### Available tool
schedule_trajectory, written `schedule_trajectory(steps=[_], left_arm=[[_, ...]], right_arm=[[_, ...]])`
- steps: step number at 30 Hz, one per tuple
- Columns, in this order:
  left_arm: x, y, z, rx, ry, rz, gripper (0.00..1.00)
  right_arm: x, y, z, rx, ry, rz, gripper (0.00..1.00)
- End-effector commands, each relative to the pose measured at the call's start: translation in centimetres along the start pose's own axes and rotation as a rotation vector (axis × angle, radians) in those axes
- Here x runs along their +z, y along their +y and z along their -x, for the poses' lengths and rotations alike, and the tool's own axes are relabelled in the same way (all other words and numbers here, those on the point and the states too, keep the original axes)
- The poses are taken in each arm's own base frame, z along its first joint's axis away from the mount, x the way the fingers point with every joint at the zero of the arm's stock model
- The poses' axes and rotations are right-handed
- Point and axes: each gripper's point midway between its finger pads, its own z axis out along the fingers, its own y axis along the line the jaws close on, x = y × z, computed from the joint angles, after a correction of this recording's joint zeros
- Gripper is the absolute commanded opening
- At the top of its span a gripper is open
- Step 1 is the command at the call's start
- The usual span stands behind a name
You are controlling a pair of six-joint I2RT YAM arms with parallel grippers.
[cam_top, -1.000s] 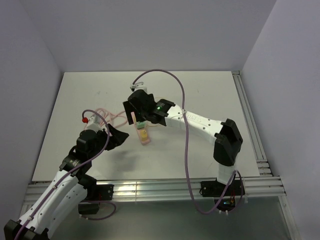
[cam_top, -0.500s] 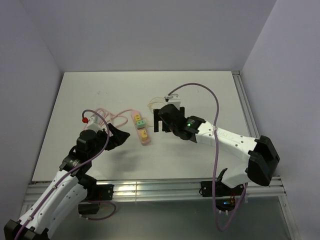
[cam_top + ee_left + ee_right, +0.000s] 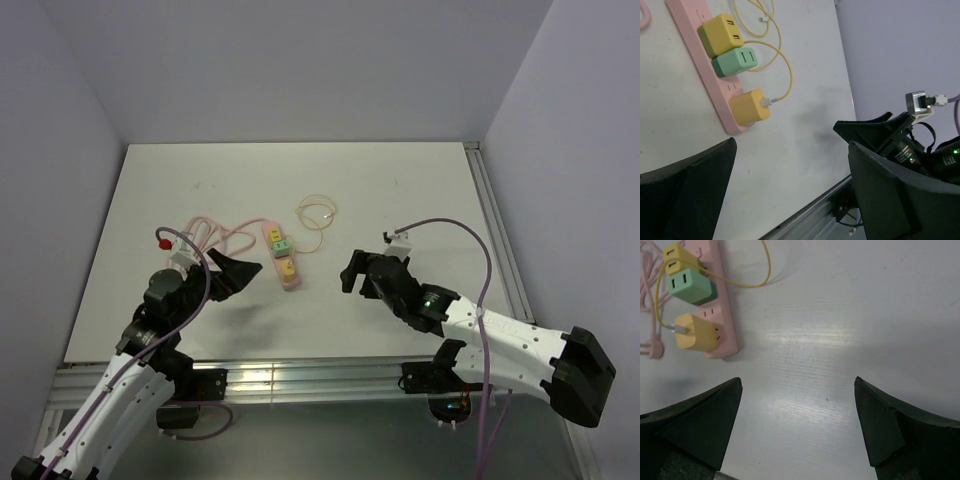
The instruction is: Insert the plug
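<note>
A pink power strip [image 3: 292,281] lies on the white table with three plugs seated in it. These are a yellow one [image 3: 721,34] at the far end, a green one [image 3: 735,62] in the middle, and a yellow plug [image 3: 749,107] at the near end with a thin yellow cable [image 3: 785,70]. My left gripper [image 3: 238,275] hovers open just left of the strip, its jaws wide and empty [image 3: 792,145]. To the right of the strip and apart from it, my right gripper [image 3: 358,278] is also open and empty [image 3: 798,380]. In the right wrist view the strip [image 3: 726,310] sits at the upper left.
The strip's pink cord [image 3: 212,234] is coiled to the left, near the left arm. A loop of yellow cable [image 3: 318,213] lies behind the strip. Aluminium rails run along the near edge [image 3: 300,375] and the right edge [image 3: 500,240]. Walls close in on three sides.
My right arm has pulled away from the power strip to the near right. The left gripper has opened wider. The left gripper has shifted slightly.
</note>
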Motion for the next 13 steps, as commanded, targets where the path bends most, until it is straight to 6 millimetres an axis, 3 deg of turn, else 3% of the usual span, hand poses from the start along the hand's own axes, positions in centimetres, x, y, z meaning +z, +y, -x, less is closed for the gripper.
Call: schedule_trajectory(steps=[1, 3, 8, 9, 13], left_arm=[[-0.1, -1.7, -0.1, -0.037, -0.002, -0.105, 1.00], [-0.4, -2.3, -0.6, -0.062, 0.022, -0.151, 0.99], [-0.9, -3.3, -1.8, -0.130, 0.053, -0.266, 0.99], [-1.2, -3.7, -2.3, -0.139, 0.073, -0.299, 0.99], [-2.4, -5.1, -2.8, -0.189, 0.072, -0.457, 0.99]], right_arm=[[-0.7, 1.3, -0.9, 0.063, 0.015, 0.126, 1.00], [-1.5, 1.3, -1.5, 0.100, 0.004, 0.197, 1.00], [-4.0, 2.3, -0.3, 0.201, -0.117, 0.400, 1.00], [-3.8, 1.6, -1.2, 0.204, -0.114, 0.410, 1.00], [-5.6, 2.4, -0.9, 0.264, -0.193, 0.581, 1.00]])
